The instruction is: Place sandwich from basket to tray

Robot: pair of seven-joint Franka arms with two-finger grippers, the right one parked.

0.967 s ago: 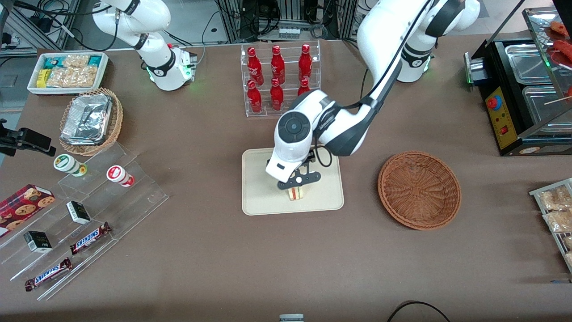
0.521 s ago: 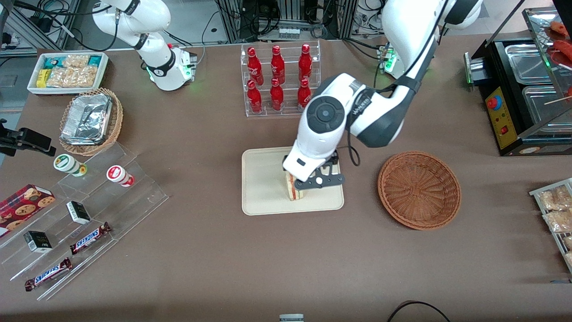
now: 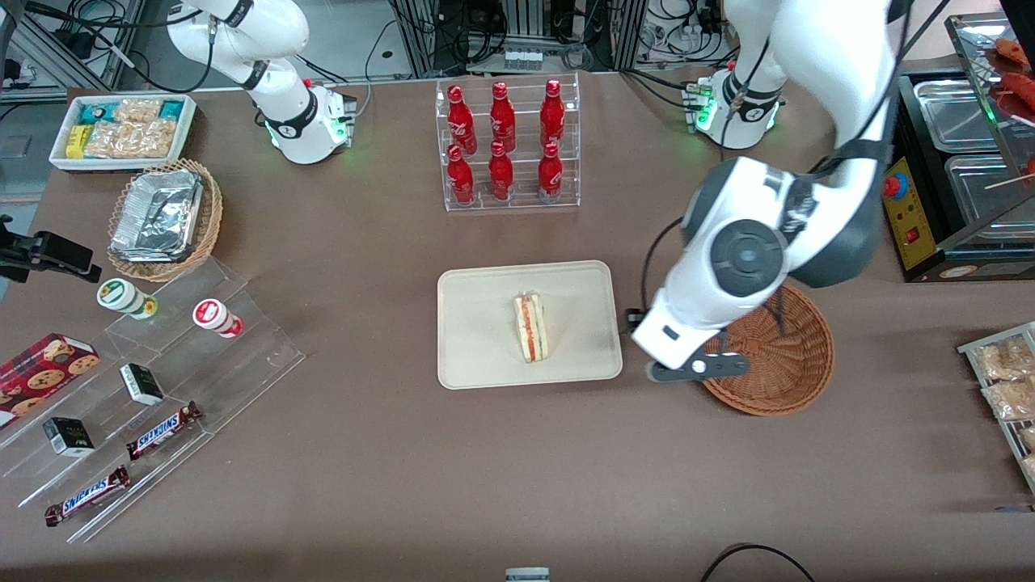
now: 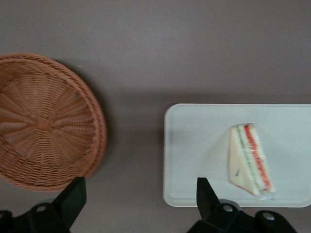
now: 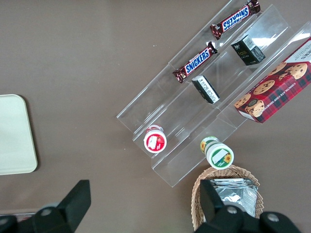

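Note:
The sandwich (image 3: 532,327) (image 4: 250,160), a pale wedge with red and green filling layers, lies on the cream tray (image 3: 485,360) (image 4: 194,145) with nothing touching it. The round reddish-brown wicker basket (image 3: 780,368) (image 4: 43,121) sits beside the tray toward the working arm's end and holds nothing. My gripper (image 3: 694,369) (image 4: 138,196) hangs high above the bare strip of table between tray and basket. It is open, with only table showing between its black fingers (image 4: 73,194). The arm covers part of the basket in the front view.
A clear rack of red bottles (image 3: 505,145) stands farther from the front camera than the tray. A food warmer (image 3: 954,162) and a rack of snack packets (image 3: 1007,380) are at the working arm's end. A foil-lined basket (image 3: 162,218) and an acrylic snack stand (image 3: 162,388) are at the parked arm's end.
The gripper let go of the sandwich on the tray, rose, and swung toward the basket. The sandwich stays on the tray.

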